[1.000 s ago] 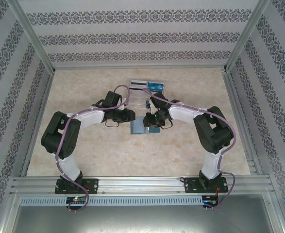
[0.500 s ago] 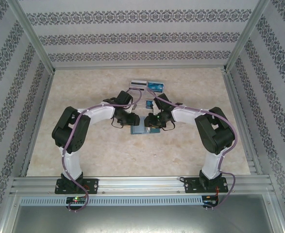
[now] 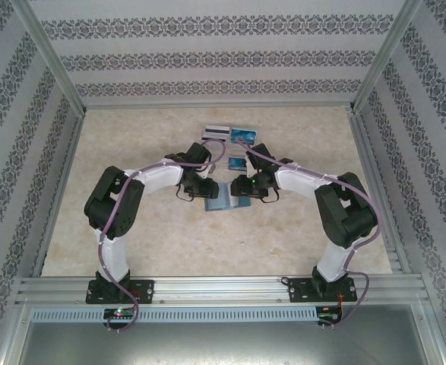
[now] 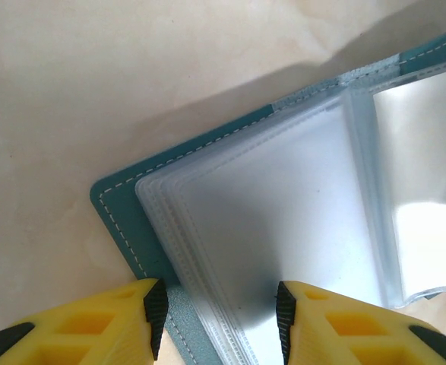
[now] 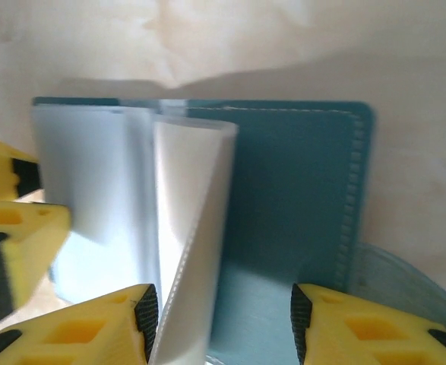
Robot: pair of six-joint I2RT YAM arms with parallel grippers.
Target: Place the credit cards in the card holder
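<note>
1. The card holder (image 3: 221, 199) lay open on the bench (image 3: 131, 228), near the middle of the top view. Its teal cover faced down and its clear sleeves (image 4: 268, 228) faced up.
2. The left claw (image 4: 217, 312) stood at 9 o'clock of the holder. Its jaws were apart above the near edge of the left page and clamped on nothing that I could see.
3. The right claw (image 5: 217, 315) stood at 3 o'clock of the holder, also with jaws apart. One clear sleeve leaf (image 5: 196, 220) rose between them, beside the inner face of the teal cover (image 5: 291, 190). No card was in this claw.
4. The credit cards were not in the holder. A white card (image 3: 216, 131) with a dark stripe and a blue card (image 3: 245, 135) lay side by side at 12 o'clock of the holder, well apart from it. A second blue card (image 3: 236, 162) lay nearer, just beyond the right arm (it was small in this view, so I am less sure of it).
5. The sleeves that showed in both wrist views looked empty. I could not tell about the pockets under them.
6. My judgement was that the task was at its early part: the holder was open and steadied, but every card I saw was waiting on the bench. What was left was to fetch each card and slide it into a sleeve.
</note>
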